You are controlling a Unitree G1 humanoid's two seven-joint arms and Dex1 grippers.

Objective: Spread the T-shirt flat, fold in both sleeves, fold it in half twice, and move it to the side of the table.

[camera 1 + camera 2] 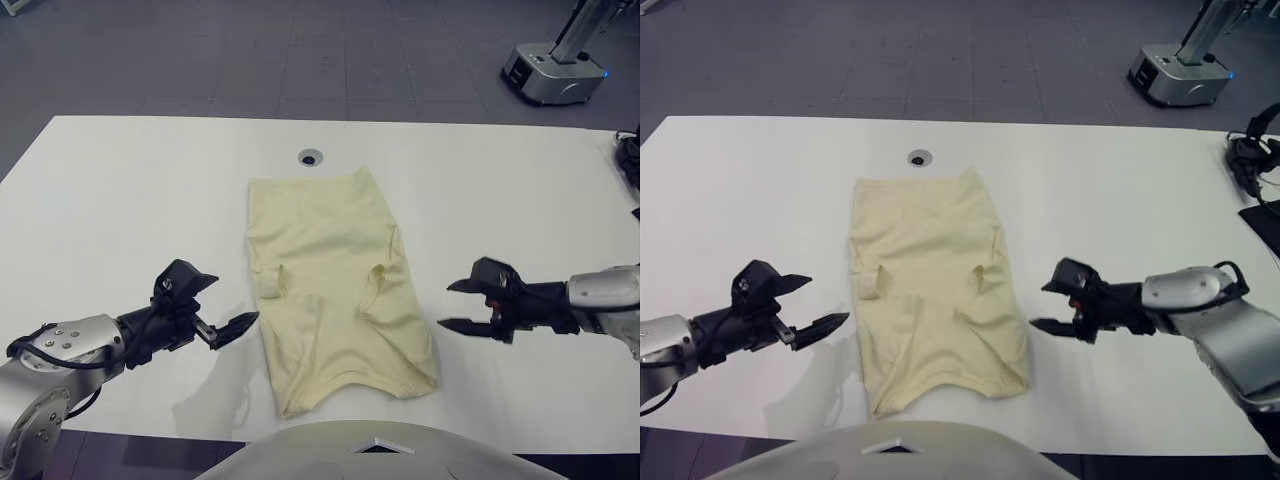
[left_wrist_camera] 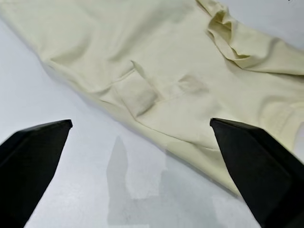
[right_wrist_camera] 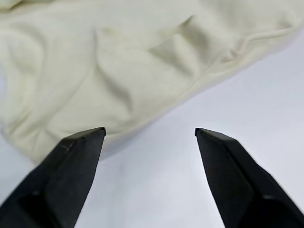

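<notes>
While released, left end effector and right end effector beside T-shirt side edges.

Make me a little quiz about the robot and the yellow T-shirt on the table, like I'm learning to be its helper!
1. True or false: the left gripper is holding the T-shirt.
2. Pick one. The sleeves are: A) spread out wide, B) folded in over the shirt, C) hanging off the table.
3. Fill the gap: the right gripper has its fingers ____.

Key: 1 false, it sits beside the shirt with its fingers open; 2 B; 3 open.
</notes>
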